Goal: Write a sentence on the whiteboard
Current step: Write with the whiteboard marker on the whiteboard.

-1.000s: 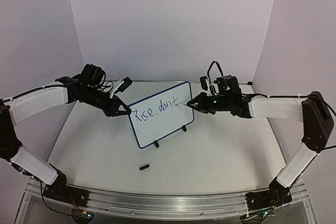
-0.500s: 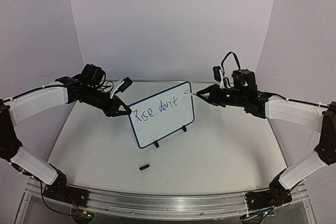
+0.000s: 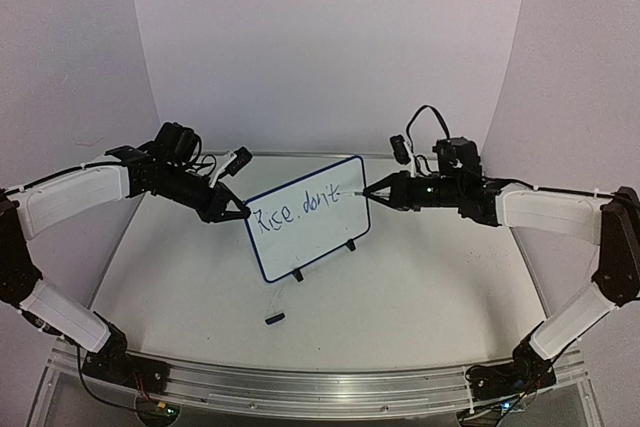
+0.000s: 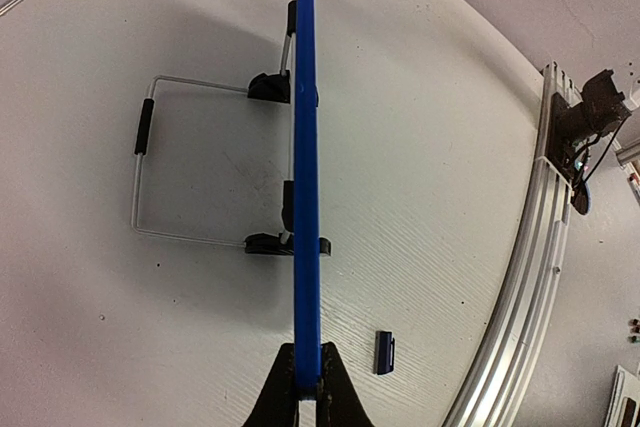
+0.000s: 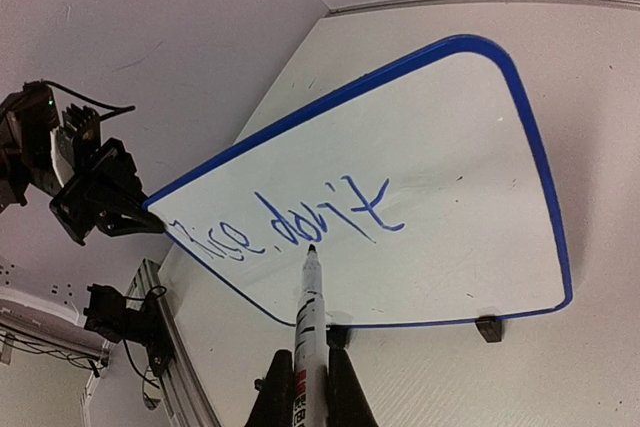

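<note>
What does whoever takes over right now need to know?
Left gripper: shut on the whiteboard's left edge; board stands on its feet.
Right gripper: shut on the marker, tip just off the board.
Done: writing reads "Rice, don't", top line.
Left: the rest of the sentence, it seems; lower half is blank.
</note>
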You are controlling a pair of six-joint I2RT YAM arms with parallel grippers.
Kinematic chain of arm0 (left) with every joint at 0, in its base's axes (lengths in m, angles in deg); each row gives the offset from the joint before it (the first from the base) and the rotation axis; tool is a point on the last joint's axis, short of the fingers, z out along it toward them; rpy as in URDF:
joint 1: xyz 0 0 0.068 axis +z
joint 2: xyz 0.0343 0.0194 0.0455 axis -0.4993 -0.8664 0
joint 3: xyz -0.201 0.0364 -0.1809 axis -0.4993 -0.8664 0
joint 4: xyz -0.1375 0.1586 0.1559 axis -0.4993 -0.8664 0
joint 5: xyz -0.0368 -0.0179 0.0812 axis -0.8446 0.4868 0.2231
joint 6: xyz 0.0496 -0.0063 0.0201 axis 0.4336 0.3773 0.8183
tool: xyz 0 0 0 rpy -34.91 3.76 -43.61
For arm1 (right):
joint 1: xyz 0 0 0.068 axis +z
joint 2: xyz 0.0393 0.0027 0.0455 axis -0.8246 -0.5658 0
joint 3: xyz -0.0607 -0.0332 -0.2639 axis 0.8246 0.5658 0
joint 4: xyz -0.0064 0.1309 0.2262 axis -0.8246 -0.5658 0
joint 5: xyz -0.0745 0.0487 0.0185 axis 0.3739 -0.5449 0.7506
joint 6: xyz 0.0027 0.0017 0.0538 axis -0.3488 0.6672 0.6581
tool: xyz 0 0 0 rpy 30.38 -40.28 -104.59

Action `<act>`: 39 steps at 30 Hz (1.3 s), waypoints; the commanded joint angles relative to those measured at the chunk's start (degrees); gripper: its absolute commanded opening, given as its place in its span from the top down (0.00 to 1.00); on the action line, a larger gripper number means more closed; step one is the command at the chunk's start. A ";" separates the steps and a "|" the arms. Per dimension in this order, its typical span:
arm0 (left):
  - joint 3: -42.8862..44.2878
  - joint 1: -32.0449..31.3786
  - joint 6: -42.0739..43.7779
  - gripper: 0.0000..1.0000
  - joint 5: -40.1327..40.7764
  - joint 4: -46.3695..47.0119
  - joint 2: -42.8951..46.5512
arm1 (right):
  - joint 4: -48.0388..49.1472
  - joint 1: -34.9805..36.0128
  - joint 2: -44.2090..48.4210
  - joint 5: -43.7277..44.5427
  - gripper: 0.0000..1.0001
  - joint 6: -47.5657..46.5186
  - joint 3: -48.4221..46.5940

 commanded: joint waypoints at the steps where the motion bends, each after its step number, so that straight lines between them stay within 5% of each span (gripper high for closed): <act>1: 0.97 -0.58 0.02 1.00 -0.05 -1.74 -0.81 | 2.36 5.11 -1.32 -1.53 1.00 -4.00 -0.25; 13: 0.86 -0.59 0.02 1.00 0.03 -1.66 -0.64 | 12.84 19.10 -11.69 7.37 1.00 -3.91 -0.54; 39: 0.92 -0.58 0.03 1.00 -0.06 -1.64 -0.71 | 17.40 19.86 -20.16 11.68 1.00 -2.02 -4.82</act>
